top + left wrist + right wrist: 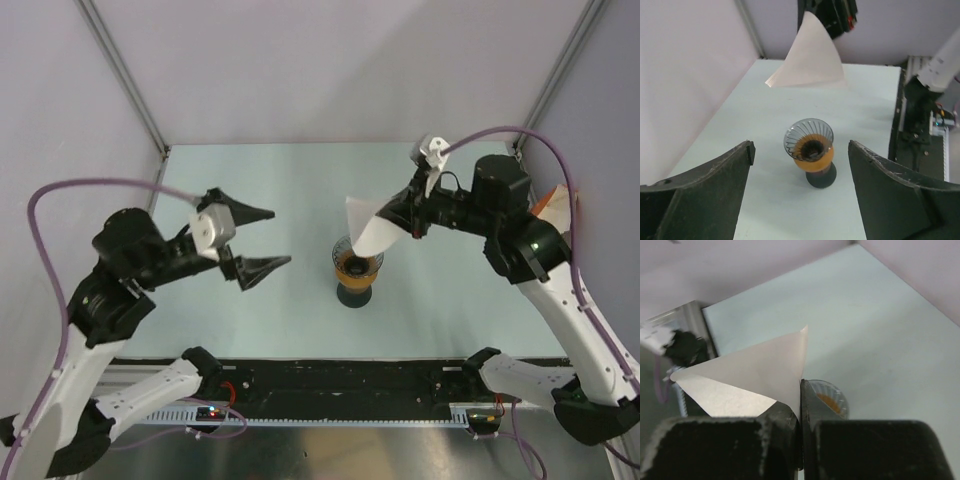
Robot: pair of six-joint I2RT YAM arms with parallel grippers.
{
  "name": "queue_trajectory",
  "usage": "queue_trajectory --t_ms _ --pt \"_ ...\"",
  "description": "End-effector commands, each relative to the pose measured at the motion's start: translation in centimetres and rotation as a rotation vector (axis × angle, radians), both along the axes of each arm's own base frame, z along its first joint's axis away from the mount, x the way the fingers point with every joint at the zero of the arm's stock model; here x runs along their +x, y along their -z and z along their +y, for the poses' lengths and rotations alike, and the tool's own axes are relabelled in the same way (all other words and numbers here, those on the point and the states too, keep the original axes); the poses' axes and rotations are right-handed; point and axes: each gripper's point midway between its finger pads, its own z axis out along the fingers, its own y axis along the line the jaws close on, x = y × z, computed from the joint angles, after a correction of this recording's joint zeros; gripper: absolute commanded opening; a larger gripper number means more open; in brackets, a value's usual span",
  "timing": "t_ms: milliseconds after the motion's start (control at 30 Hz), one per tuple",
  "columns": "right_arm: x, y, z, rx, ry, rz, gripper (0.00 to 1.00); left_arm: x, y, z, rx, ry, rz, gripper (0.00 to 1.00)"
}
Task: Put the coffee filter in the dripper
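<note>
A pale blue-green desk (300, 190) filled the enclosure, matte and evenly lit, with only soft shadows. Plain lilac-grey walls (300, 70) closed it in at the back and both sides, joined at the rear corners by aluminium posts (123, 75). A black strip (340, 378) ran along the near edge, with brushed metal sheet (340, 455) below it.

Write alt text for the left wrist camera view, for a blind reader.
A white coffee filter, pinched at its tip by the right fingers, hangs above and beyond the clear ribbed dripper standing on a pale table. The dark left fingers, spread wide and empty, frame the foreground.
</note>
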Motion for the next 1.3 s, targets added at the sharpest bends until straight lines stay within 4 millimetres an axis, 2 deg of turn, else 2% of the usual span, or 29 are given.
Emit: queue_trajectory --t_ms 0,133,233,400,867,1267 --pt "-7.0 -2.2 1.1 0.053 -0.375 -0.117 0.0 -2.8 5.0 0.1 0.172 0.18 0.027 0.83" --pt "-9.8 -2.1 1.8 0.054 -0.503 -0.123 0.0 -2.8 6.3 -0.6 0.223 0.234 0.051 0.81" --pt "-11.4 -1.7 2.5 0.037 -0.564 -0.132 0.0 -2.6 6.0 -1.4 0.242 0.247 0.037 0.78" --pt "-13.4 -0.8 3.3 0.001 -0.634 -0.133 0.0 -3.8 5.5 -2.9 0.279 0.29 -0.041 0.75" --pt "-13.9 0.3 4.7 -0.059 -0.666 -0.183 0.0 -6.0 5.6 -5.5 0.294 0.397 -0.02 0.62" --pt "-13.8 0.9 4.8 -0.086 -0.661 -0.183 0.0 -6.8 5.5 -5.9 0.293 0.44 -0.028 0.3"
